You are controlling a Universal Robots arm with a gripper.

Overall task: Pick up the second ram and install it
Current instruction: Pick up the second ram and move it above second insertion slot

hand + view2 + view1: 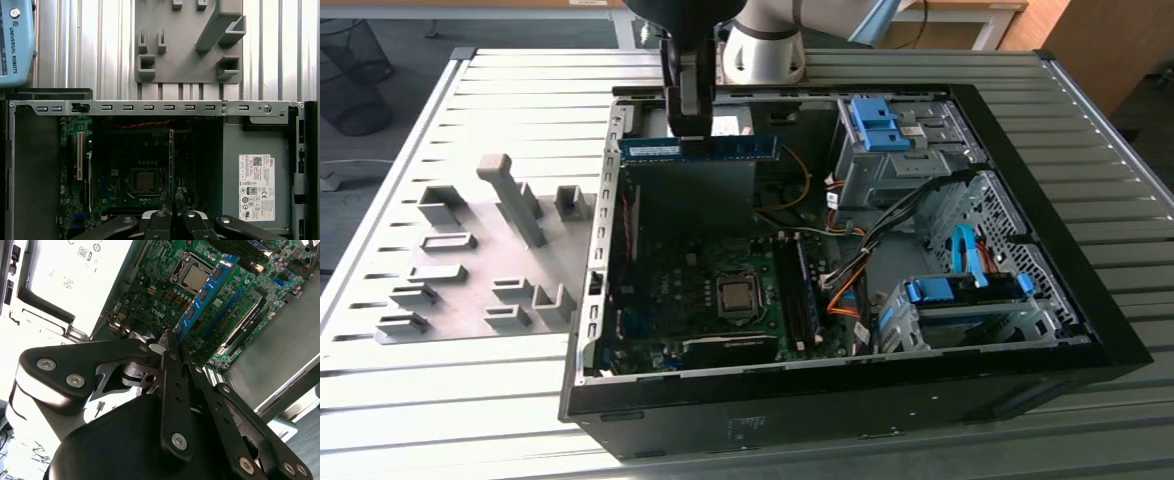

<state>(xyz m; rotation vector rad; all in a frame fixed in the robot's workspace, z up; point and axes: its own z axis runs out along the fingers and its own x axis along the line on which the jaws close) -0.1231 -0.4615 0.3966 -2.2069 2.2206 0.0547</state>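
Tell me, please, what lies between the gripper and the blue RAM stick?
Nothing: in the second wrist view the gripper is shut directly on the blue RAM stick, held above the motherboard.

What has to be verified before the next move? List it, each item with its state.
1. Grip: fingers shut on the second ram. Ok.
2. Ram away from the grey holder blocks and above the open case. Ok.
3. Ram level in the exterior view. Ok.
4. Ram lined up with the memory slots. Cannot tell.
5. Slot latches open. Cannot tell.
6. Ram seated in a slot. Not ok: it is held in the air above the motherboard.
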